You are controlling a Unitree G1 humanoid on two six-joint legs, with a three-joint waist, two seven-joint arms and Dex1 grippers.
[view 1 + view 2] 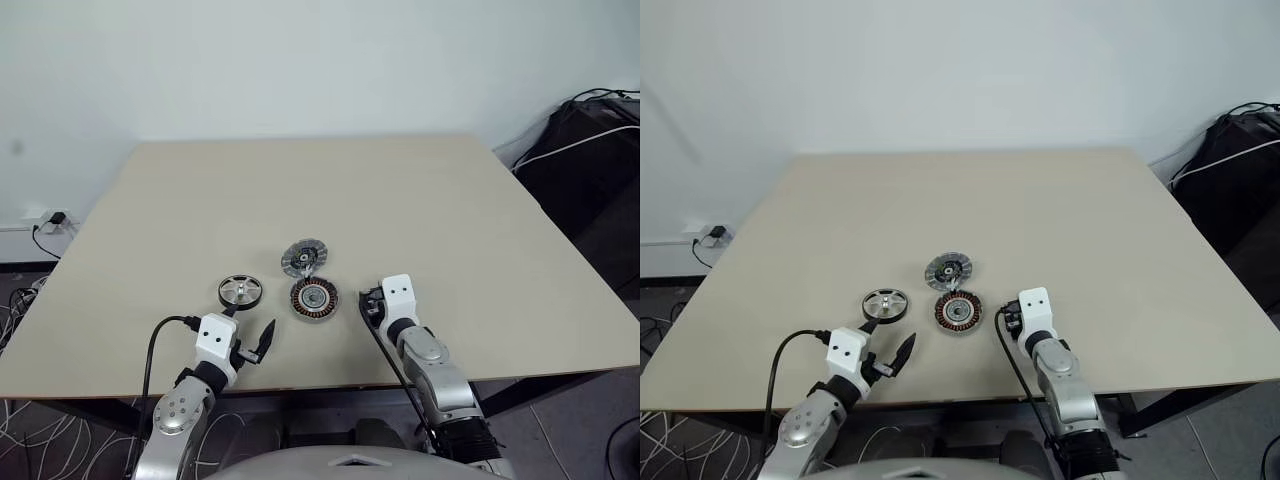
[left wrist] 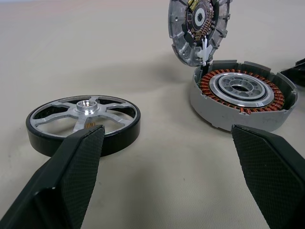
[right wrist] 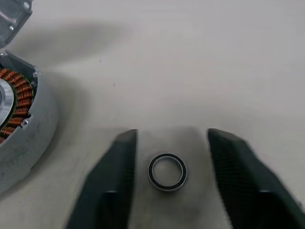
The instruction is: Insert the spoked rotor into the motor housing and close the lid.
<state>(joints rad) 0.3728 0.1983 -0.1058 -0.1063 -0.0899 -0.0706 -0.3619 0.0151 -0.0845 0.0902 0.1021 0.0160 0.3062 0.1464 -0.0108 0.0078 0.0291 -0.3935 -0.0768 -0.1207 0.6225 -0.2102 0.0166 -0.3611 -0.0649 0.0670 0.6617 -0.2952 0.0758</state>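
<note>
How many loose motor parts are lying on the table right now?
4: the spoked rotor leftmost, the motor housing centre, the lid tilted up behind it, and a small ring between the right gripper's fingers.

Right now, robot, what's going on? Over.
Left gripper open, empty. Right gripper open around small dark ring on table. Silver spoked rotor lies beside copper-wound motor housing; ribbed silver lid raised. Nothing blocking.

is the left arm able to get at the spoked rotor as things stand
Probably yes: the spoked rotor lies flat on bare table just ahead of the open left end effector, with nothing between them.
</note>
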